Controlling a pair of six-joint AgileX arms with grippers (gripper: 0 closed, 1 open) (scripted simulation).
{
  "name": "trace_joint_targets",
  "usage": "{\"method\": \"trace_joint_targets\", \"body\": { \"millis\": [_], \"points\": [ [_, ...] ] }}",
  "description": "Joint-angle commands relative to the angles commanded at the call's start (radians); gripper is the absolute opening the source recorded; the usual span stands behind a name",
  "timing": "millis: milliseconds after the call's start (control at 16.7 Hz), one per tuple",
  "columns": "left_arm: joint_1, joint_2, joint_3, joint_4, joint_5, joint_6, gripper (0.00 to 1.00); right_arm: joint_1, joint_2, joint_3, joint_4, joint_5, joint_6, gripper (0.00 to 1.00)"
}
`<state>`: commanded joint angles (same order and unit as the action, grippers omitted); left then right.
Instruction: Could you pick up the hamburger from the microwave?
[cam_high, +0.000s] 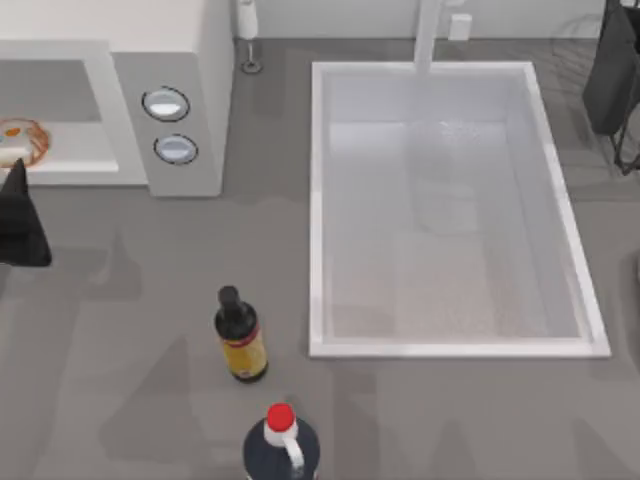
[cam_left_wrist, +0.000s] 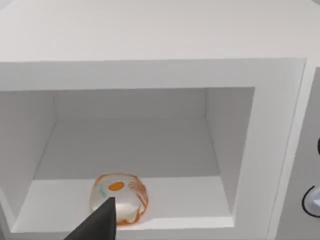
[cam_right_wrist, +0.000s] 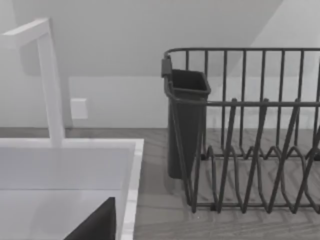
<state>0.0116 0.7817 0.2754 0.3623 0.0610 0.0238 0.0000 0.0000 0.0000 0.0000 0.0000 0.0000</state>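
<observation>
Hamburger (cam_left_wrist: 119, 198) at front edge of microwave (cam_high: 190, 60) cavity floor, top view's left; left gripper (cam_high: 20, 215) just before it, finger state cannot be told; right arm (cam_high: 612, 70) parked beside sink (cam_high: 318, 200)

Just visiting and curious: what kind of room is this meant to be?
Most likely a simulated kitchen counter. There's a microwave with a hamburger inside, a sink with a faucet, and a dish rack beside it.
</observation>
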Motion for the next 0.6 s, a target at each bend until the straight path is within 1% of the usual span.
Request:
{"method": "trace_joint_targets", "body": {
  "millis": [600],
  "points": [
    [0.045,1.022,0.372,0.479,0.080,0.032,1.00,0.000,0.000,0.000,0.000,0.000,0.000,1.00]
  ]
}}
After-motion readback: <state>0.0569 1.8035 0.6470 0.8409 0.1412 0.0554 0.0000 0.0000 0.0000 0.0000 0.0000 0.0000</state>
